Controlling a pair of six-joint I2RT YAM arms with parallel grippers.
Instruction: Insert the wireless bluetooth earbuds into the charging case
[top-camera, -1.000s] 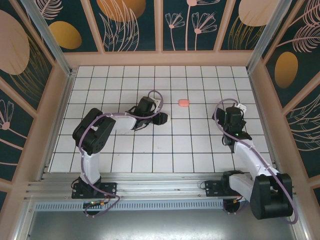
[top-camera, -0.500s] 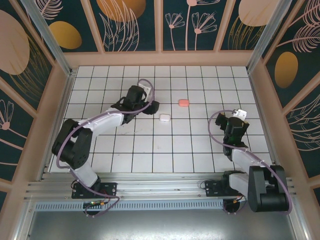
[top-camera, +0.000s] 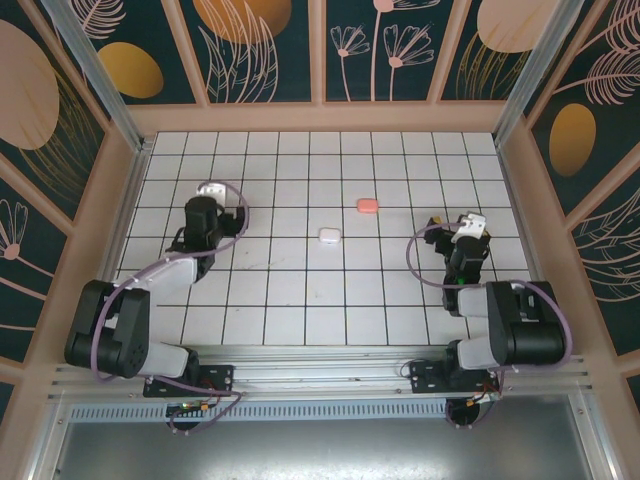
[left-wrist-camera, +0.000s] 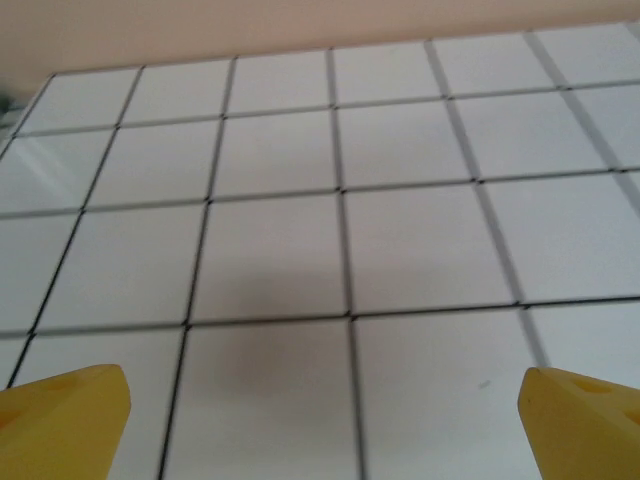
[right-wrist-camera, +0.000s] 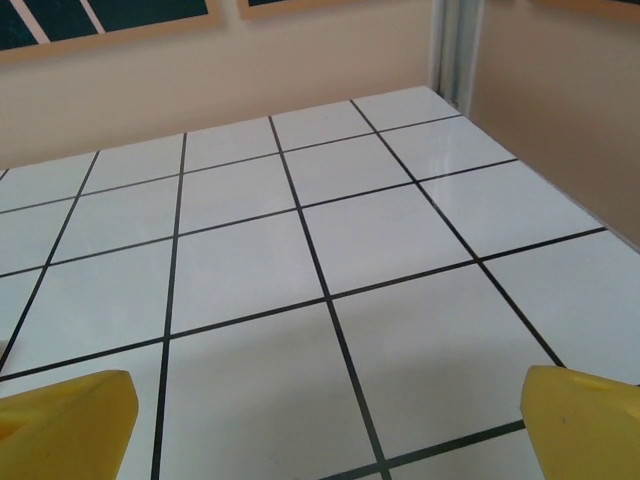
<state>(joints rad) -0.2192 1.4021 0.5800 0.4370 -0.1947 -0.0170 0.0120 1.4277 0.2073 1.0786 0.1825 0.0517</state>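
Withdrawn leftward since a second ago: my left gripper (left-wrist-camera: 320, 410), jaws spread wide. Likewise spread: right gripper (right-wrist-camera: 320, 420). Mid-floor, between both, I see white case (top-camera: 329, 236) and pink case (top-camera: 368, 205), near each other.

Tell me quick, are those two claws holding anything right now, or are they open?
Left gripper: open, holding nothing.
Right gripper: open, holding nothing.

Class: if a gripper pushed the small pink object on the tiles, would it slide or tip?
The pink object lies low and flat, so it would probably slide, not tip. Its rounded outline and the shiny tiles suggest it may skid. Smaller than a tile, it is likely light.
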